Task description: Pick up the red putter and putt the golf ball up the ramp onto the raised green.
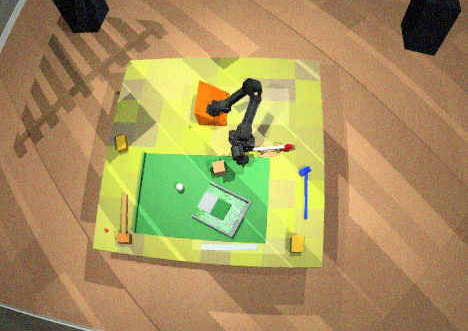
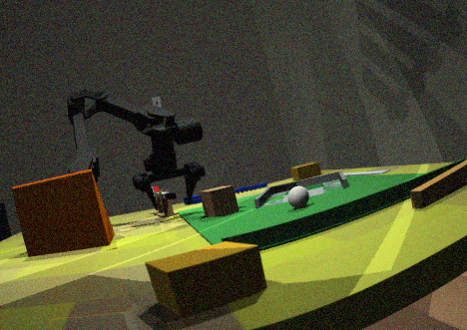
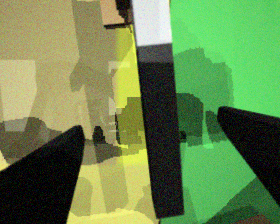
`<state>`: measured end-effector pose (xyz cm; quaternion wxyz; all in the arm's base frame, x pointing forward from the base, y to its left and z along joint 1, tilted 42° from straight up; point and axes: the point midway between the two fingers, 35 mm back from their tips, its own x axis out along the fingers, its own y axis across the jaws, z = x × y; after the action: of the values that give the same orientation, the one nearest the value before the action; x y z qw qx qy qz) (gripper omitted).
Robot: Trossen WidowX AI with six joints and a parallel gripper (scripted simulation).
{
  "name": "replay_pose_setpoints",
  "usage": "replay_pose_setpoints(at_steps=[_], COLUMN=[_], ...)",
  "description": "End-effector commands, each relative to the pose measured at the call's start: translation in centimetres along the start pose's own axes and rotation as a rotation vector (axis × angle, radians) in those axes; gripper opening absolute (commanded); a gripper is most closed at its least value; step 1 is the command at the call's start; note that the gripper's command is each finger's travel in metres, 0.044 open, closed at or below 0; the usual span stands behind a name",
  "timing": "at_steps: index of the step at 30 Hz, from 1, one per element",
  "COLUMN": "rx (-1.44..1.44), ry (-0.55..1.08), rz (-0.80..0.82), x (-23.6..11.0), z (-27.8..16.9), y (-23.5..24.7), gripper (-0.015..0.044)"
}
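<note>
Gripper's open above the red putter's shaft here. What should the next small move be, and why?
Probably just close the fingers. The gripper is open and empty, and the red putter shaft's dark section runs between the fingers in the wrist view, while the exterior view suggests the fingertips are already down on either side of it.

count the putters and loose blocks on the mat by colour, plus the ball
red putter: 1
blue putter: 1
wooden putter: 1
orange block: 1
yellow blocks: 2
tan block: 1
white golf ball: 1
total: 8
</note>
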<state>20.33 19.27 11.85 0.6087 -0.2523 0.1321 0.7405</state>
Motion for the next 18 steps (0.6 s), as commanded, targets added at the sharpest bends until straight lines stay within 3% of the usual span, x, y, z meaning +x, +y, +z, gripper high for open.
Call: replay_pose_setpoints(at_steps=[1,18], rx=[0.005,0.0], ry=[0.003,0.0], rz=[-0.001,0.0], x=[0.42,0.1], z=[-0.2,-0.03], y=[0.03,0.02], gripper=[0.044,0.0])
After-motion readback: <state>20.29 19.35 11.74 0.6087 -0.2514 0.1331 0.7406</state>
